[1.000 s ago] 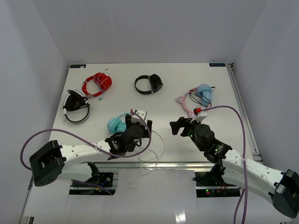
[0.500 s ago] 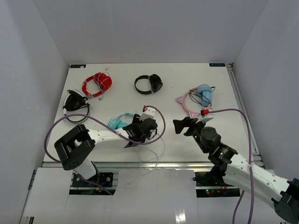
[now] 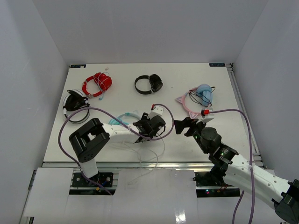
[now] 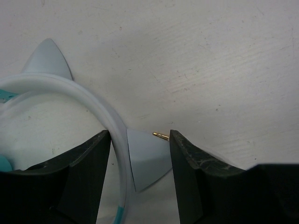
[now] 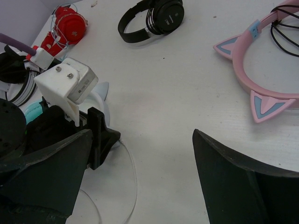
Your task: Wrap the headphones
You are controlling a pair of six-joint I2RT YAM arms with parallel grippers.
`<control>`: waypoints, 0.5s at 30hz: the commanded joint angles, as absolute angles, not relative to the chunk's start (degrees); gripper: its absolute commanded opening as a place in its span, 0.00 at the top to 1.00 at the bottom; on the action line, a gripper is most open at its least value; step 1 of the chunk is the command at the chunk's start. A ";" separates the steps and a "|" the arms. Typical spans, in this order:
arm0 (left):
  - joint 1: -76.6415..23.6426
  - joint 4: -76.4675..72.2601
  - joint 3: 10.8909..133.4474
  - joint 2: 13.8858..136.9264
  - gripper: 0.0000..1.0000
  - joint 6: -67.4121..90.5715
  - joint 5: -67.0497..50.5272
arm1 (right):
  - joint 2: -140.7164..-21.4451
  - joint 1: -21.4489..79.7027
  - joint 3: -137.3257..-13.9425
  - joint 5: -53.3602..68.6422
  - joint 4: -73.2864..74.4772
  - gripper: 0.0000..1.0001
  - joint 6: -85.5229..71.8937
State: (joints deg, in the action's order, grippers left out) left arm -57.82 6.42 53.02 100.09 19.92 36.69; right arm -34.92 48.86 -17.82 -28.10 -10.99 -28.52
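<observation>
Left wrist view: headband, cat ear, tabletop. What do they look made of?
Headband: smooth white plastic, likely, from its soft sheen. Cat ear: matte pale grey-blue, plastic or silicone, unclear which. Tabletop: white painted or laminated board, scuffed and speckled.

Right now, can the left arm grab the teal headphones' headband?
Probably yes. The left end effector straddles the white headband and one cat ear, with a finger on each side and a gold plug tip also in the gap. It looks like it would only need to close.

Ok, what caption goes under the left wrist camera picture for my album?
Left end effector straddles the white headband and one cat ear of the headphones; gold plug tip peeks behind.
</observation>
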 commanded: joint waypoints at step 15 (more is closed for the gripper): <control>-57.83 30.49 68.64 115.35 0.80 29.47 49.90 | -30.85 48.78 -17.75 -28.65 -11.25 0.06 -28.65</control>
